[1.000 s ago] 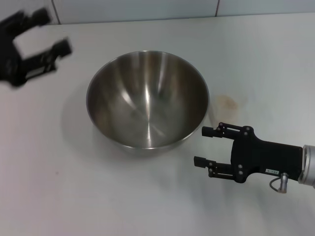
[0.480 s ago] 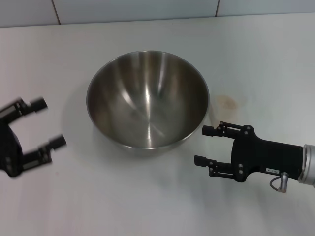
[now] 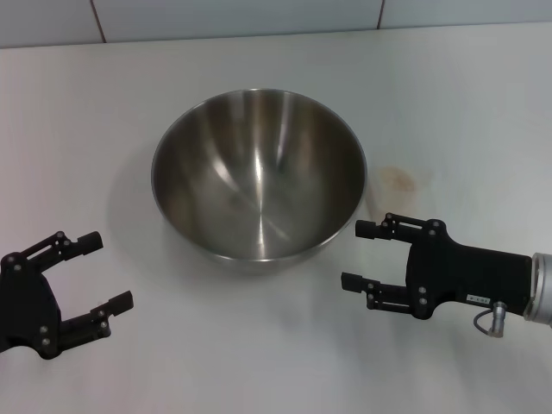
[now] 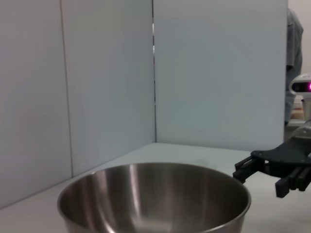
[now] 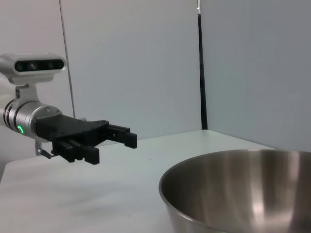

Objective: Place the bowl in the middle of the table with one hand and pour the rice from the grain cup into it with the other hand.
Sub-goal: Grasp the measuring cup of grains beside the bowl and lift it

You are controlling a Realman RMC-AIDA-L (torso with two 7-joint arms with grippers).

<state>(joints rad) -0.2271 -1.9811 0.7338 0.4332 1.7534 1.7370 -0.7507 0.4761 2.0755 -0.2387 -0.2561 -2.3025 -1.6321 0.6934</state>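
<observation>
The bowl (image 3: 259, 177) sits upright on the white table (image 3: 466, 103), a wide round stainless-steel basin with a thin rim and a brushed, shiny inside that throws back pale vertical streaks of light; its inside holds nothing that I can see. Just beyond the bowl's rim on my right side, a faint brownish round mark (image 3: 398, 179) shows on the tabletop. My right gripper (image 3: 366, 255) hovers low beside the bowl on that same side, near its lower rim and apart from it, its two black fingers spread wide and pointing toward the bowl with nothing between them. My left gripper (image 3: 99, 272) hangs on the bowl's other side, toward my body and well apart from the rim, its fingers likewise spread and holding nothing. There is a small pale label on the body of my right gripper, but I cannot read any writing on it. From my wrist cameras the bowl's curved steel wall fills the foreground, with the opposite gripper beyond it.
</observation>
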